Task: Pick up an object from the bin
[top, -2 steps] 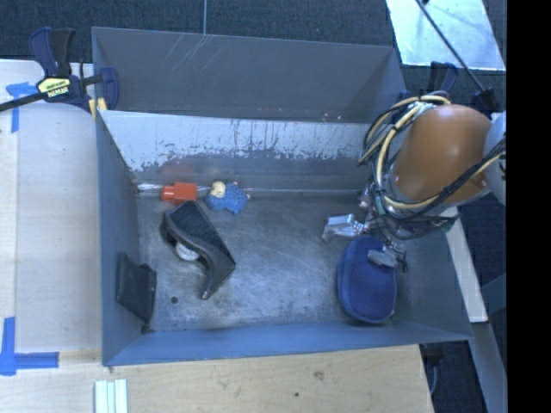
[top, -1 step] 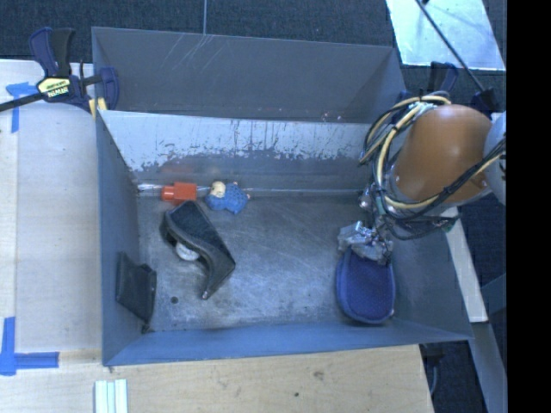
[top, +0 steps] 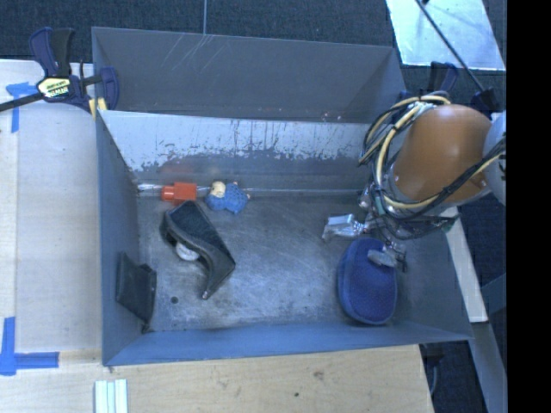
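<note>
Right now the gripper (top: 363, 243) hangs low in the right part of the bin (top: 258, 149), under its orange cover (top: 439, 149) and a bundle of cables. Its two metal fingers (top: 343, 226) look spread apart, and I see nothing between them. One finger points toward the middle of the bin. The other stands over the back end of a blue oval pad (top: 366, 291).

This blue pad has a mesh-like surface and lies in the front right corner of the bin, close to both the front wall and the right wall. From the fingers it lies toward the front wall, just beside them and partly under one of them. I cannot tell whether that finger touches it. The long axis of the pad runs roughly from the back wall to the front wall, a little tilted.

In my judgement the next move depends on this. The fingers should shift a little toward the front corner and close across the short width of the pad, not along its length. The two walls leave little room there.

The other things are well apart, on the left side: a black curved piece (top: 200, 246), a small black block (top: 136, 287) near the front left corner, and an orange piece (top: 179, 193) and a blue and yellow toy (top: 226, 196) by the back wall.
</note>
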You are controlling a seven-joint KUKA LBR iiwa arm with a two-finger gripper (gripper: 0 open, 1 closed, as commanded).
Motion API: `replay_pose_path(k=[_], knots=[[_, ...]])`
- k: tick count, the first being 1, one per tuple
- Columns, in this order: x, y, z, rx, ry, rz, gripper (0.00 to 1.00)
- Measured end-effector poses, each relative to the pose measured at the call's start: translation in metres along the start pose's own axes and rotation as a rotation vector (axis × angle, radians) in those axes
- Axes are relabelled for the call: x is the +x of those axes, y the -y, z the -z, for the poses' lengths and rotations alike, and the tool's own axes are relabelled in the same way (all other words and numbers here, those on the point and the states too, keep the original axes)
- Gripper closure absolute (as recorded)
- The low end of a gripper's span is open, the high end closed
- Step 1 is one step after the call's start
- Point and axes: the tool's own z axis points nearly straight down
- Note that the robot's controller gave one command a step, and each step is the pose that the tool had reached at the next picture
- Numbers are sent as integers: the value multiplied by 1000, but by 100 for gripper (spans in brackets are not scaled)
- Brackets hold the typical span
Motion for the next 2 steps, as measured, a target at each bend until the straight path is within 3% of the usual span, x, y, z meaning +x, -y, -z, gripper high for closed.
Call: replay_pose_path(k=[1, 2], knots=[[1, 0, 0, 1, -2, 0, 100], [0, 0, 0, 0, 0, 0, 0]])
